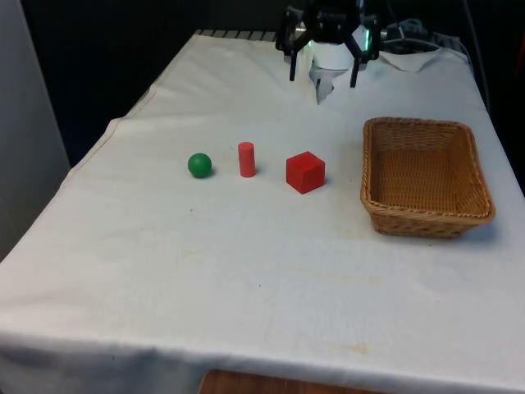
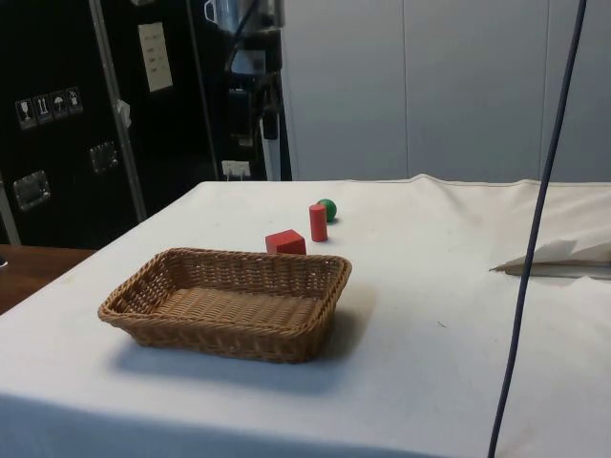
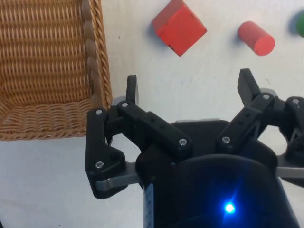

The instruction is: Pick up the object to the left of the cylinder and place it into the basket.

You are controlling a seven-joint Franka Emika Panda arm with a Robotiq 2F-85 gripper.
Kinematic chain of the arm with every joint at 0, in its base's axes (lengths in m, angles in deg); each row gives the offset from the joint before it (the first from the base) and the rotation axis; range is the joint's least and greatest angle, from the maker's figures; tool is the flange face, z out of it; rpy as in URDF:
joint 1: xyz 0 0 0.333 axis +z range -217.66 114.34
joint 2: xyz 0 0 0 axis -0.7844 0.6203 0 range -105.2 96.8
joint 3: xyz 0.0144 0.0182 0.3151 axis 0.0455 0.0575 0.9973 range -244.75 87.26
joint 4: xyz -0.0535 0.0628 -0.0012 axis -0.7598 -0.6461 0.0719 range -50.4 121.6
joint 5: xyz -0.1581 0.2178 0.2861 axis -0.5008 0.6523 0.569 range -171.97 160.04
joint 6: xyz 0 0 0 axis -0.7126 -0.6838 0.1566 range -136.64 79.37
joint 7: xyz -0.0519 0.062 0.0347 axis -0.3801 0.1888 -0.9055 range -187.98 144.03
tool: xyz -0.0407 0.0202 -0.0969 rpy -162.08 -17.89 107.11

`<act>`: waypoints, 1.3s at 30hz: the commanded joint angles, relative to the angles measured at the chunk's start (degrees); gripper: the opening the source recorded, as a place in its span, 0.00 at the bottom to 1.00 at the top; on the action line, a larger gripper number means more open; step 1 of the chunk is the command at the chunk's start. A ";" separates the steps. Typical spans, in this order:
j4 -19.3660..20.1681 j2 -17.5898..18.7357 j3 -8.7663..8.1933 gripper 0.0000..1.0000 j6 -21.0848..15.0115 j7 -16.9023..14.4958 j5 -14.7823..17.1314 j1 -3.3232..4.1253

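Observation:
A green ball (image 1: 199, 165) lies on the white cloth, just to the front view's left of an upright red cylinder (image 1: 246, 159). A red cube (image 1: 305, 171) sits to the cylinder's right. The wicker basket (image 1: 426, 215) stands at the front view's right with nothing in it. My gripper (image 1: 322, 80) hangs open high over the table's far end, well behind the row of objects, holding nothing. In the wrist view the gripper (image 3: 189, 88) has its fingers wide apart above bare cloth, with the cube (image 3: 179, 26), cylinder (image 3: 256, 38), ball (image 3: 299, 23) and basket (image 3: 97, 61) beyond them.
A crumpled white sheet (image 1: 414, 57) lies at the far right corner of the table. In the side view a dark cable (image 2: 535, 229) hangs down across the right part. The ball (image 2: 327, 209), cylinder (image 2: 318, 222) and cube (image 2: 285, 242) stand behind the basket (image 2: 229, 329) there.

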 commanded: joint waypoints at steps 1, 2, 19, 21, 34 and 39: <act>0.17 0.17 0.00 1.00 -0.92 -0.06 0.17 -0.06; 0.23 0.29 0.00 1.00 -1.03 -0.11 0.23 -0.06; 2.75 4.30 0.11 1.00 -10.26 0.46 0.52 -0.23; 3.04 5.10 0.11 1.00 -11.63 0.63 0.46 -0.23; 3.72 7.85 -0.11 1.00 -13.87 1.09 -0.11 -0.11; 4.24 9.17 -0.23 1.00 -15.07 1.38 -0.29 0.00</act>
